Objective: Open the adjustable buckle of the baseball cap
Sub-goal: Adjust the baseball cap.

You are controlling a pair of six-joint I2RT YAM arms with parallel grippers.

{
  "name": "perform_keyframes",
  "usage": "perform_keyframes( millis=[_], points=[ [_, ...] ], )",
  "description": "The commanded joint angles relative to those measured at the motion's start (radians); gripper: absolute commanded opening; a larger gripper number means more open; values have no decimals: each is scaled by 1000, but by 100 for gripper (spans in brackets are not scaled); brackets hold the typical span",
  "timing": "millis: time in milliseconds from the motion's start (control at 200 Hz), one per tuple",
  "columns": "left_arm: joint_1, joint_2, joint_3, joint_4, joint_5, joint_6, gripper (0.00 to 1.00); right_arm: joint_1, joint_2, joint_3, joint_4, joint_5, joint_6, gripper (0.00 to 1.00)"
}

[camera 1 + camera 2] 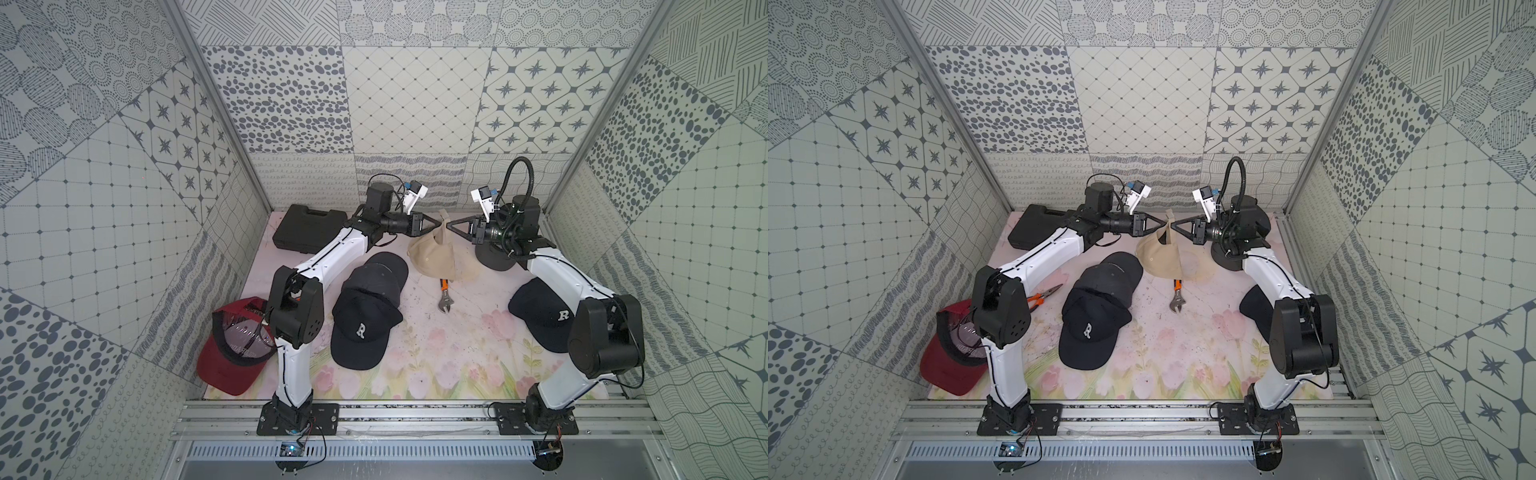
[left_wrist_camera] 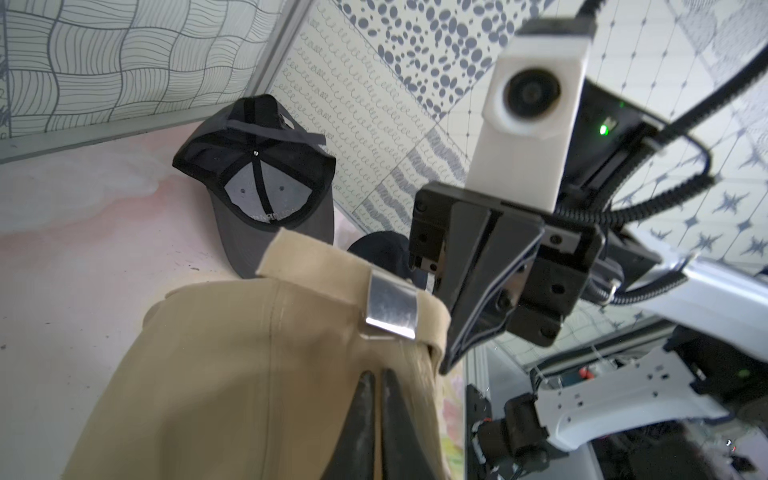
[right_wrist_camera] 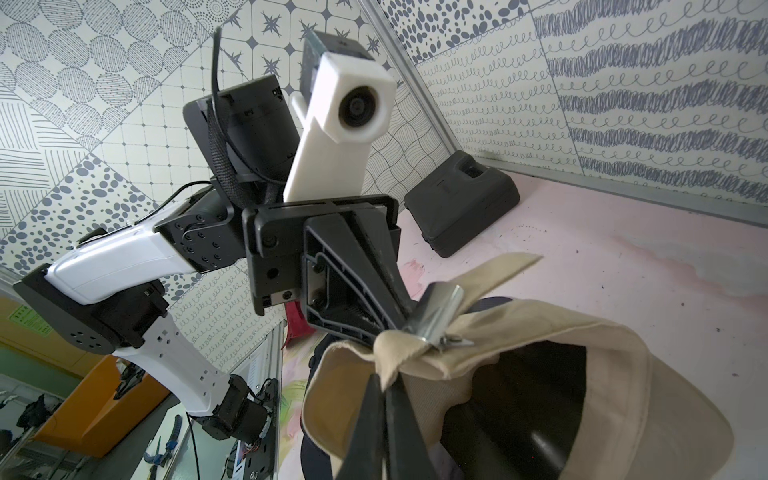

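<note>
A red cap [image 1: 224,370] lies under the elbow of the left arm [image 1: 328,257], with a black case [image 1: 309,227] behind it and two stacked navy caps [image 1: 365,320] nearer the middle. At back centre the left gripper [image 1: 437,225] and right gripper [image 1: 451,225] meet tip to tip, both clenched on the strap [image 2: 324,266] of the beige cap [image 1: 432,255], which hangs between them, its metal buckle [image 2: 390,305] just beside their tips. A wrench [image 1: 444,296] lies just in front of it, and another navy cap [image 1: 540,318] sits partly under the right arm [image 1: 557,274].
</note>
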Motion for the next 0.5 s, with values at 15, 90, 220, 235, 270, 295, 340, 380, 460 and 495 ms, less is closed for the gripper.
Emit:
perform_keyframes(
  millis=[15,90,220,235,270,295,340,380,460,495],
  points=[
    [13,-27,-19,140,8,-52,0,0,2,-27,49,-8,-24,0],
    [13,-31,-23,144,4,-53,0,0,1,-35,34,7,-35,0],
    [14,-39,-26,142,-3,-49,0,0,-4,-46,-12,34,-66,0],
    [14,-40,-26,141,-5,-48,0,0,-5,-48,-11,35,-65,0],
    [14,-38,-24,129,-9,-42,0,0,-5,-53,-7,35,-64,0],
    [15,-38,-20,112,-13,-32,0,-1,-6,-53,-7,35,-64,0],
    [15,-37,-10,67,-20,-1,18,-1,-7,-50,-8,37,-64,0],
    [15,-39,-6,29,-20,35,37,-3,-7,-45,-12,35,-66,0],
    [16,-52,-18,-27,-22,118,54,-7,-4,-32,-24,34,-70,0],
    [16,-60,-28,-42,-26,153,55,-9,0,-26,-26,34,-70,0]
  ],
)
